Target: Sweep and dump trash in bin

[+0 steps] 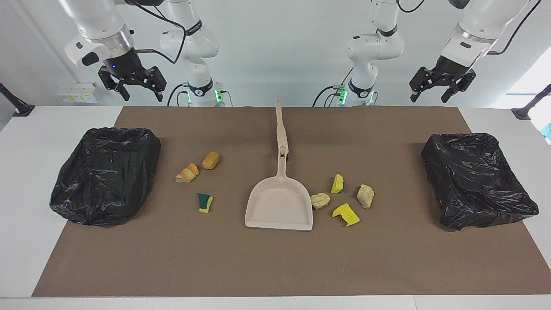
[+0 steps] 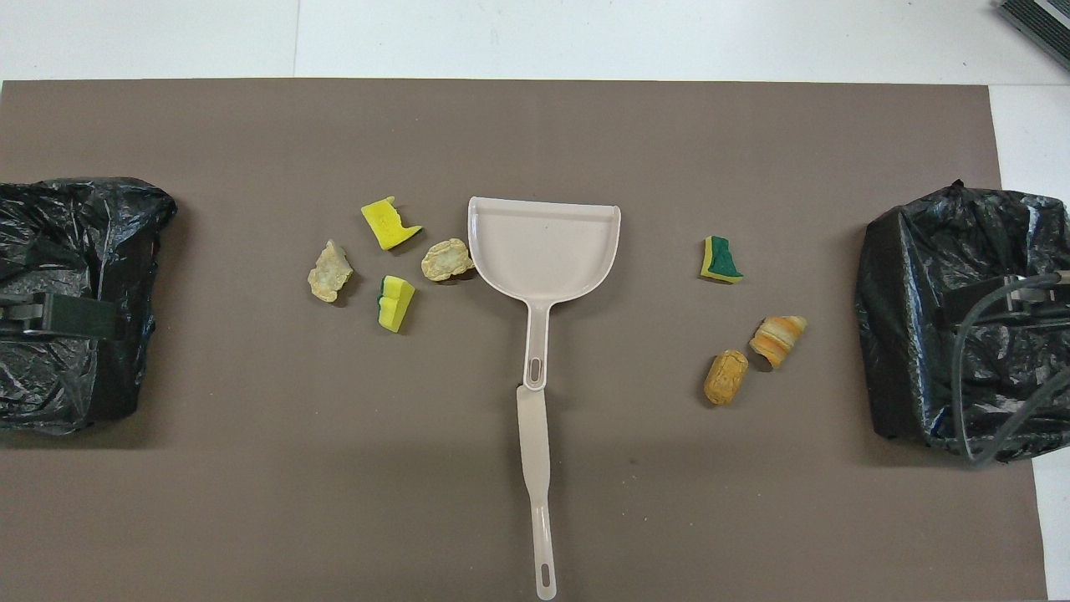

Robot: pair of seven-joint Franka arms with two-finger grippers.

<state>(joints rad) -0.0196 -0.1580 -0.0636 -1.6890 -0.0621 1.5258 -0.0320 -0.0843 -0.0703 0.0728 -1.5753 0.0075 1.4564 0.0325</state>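
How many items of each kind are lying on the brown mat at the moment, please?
Sponge and food scraps: 7
Black-bagged bins: 2
Dustpan: 1
Brush: 1
Total: 11

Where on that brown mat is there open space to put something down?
The mat is bare farther from the robots than the dustpan, from bin to bin. Beside the dustpan it is crowded with scraps.
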